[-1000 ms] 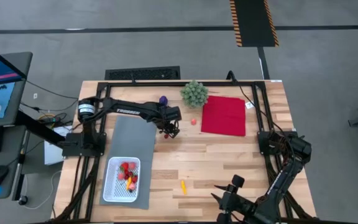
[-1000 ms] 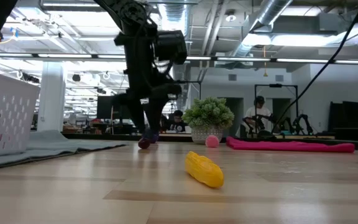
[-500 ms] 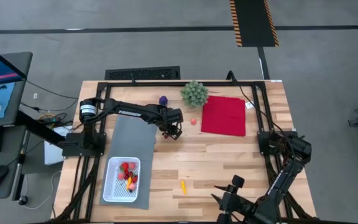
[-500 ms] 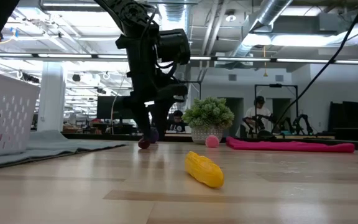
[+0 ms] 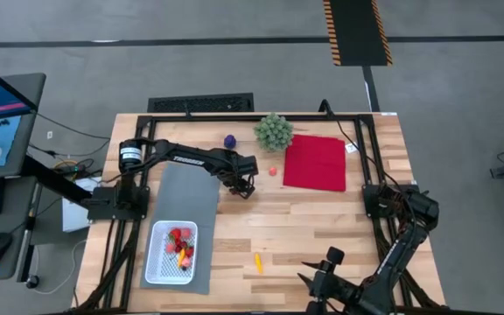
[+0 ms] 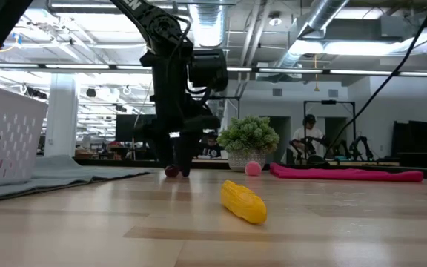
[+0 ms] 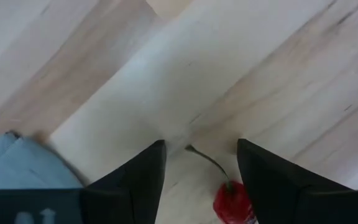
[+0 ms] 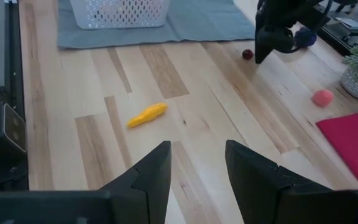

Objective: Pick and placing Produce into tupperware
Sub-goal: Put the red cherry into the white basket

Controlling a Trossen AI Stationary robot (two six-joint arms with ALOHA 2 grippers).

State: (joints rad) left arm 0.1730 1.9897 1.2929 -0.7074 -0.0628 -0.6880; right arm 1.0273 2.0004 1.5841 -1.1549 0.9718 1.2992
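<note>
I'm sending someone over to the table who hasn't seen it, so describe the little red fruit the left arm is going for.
Find the grey mat on the table's left half; just past its far right corner the left gripper hangs low, fingers open. Between those fingers lies a small dark red cherry with a thin stem. Unlike the pink ball nearby, it is darker and stemmed.

The pale wooden counter [image 5: 304,227] carries a grey mat [image 5: 186,188] at left, a red cloth [image 5: 315,163] and green plant [image 5: 273,130] at upper right, a purple ball [image 5: 230,140], a pink fruit [image 5: 272,171], a dark red cherry [image 7: 234,202], and a yellow corn piece [image 5: 257,262] near the bottom.
</note>
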